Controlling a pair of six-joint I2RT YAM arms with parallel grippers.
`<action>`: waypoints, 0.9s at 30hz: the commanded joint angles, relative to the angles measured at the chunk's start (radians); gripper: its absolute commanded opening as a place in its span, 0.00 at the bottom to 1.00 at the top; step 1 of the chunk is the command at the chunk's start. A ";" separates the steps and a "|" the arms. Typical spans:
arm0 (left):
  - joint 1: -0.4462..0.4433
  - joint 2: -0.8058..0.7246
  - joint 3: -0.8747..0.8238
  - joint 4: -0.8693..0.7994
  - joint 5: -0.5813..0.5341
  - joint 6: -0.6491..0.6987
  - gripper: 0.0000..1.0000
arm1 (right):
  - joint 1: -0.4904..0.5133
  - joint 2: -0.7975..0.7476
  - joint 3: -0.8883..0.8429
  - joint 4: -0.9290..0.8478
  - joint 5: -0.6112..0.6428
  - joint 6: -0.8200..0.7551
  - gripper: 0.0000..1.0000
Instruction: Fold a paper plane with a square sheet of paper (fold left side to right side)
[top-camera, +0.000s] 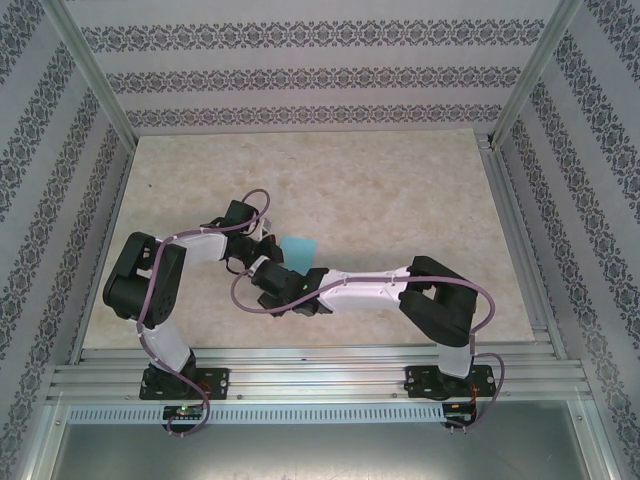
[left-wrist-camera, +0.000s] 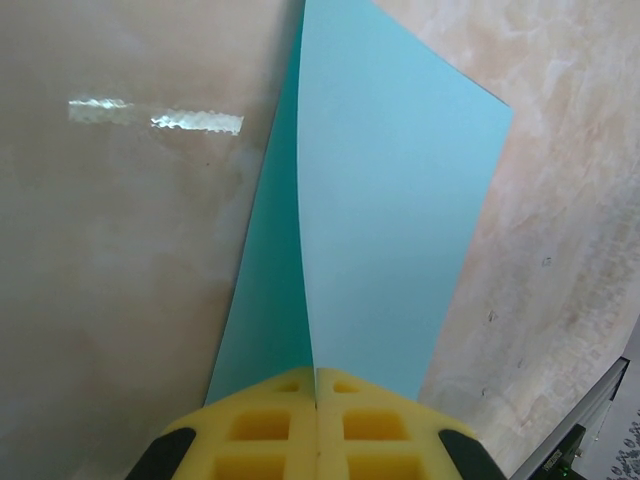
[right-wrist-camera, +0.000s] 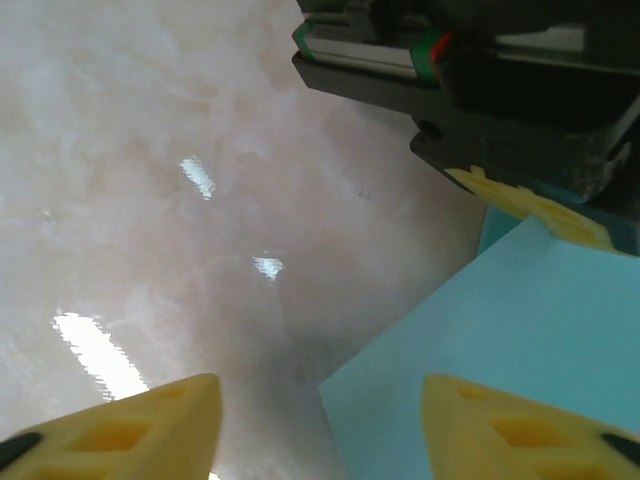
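The turquoise-blue square sheet of paper (left-wrist-camera: 400, 220) lies on the table with one side lifted and bent over. My left gripper (left-wrist-camera: 316, 385) is shut on that lifted edge, its yellow pads pressed together around the paper. From above, a small patch of the sheet (top-camera: 298, 246) shows just right of the left gripper (top-camera: 262, 238). My right gripper (right-wrist-camera: 320, 430) stands open low over the table, with a corner of the sheet (right-wrist-camera: 500, 340) reaching between its fingers, nearer the right one. The left gripper (right-wrist-camera: 480, 90) hangs just beyond, holding the paper's far part.
The tabletop (top-camera: 400, 200) is pale marble-patterned, walled by patterned panels and aluminium rails (top-camera: 320, 370) along the near edge. Both arms cross close together at the table's middle-left, and the right forearm (top-camera: 360, 288) stretches leftward.
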 joint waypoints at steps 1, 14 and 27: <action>-0.009 -0.023 0.028 -0.031 -0.006 -0.007 0.00 | 0.007 0.007 0.025 -0.017 0.056 -0.013 0.44; -0.008 -0.035 0.054 -0.078 -0.034 0.035 0.06 | -0.046 -0.069 -0.064 0.027 -0.103 0.014 0.00; 0.070 -0.101 0.251 -0.303 -0.046 0.184 0.38 | -0.104 -0.112 -0.148 0.080 -0.240 0.030 0.00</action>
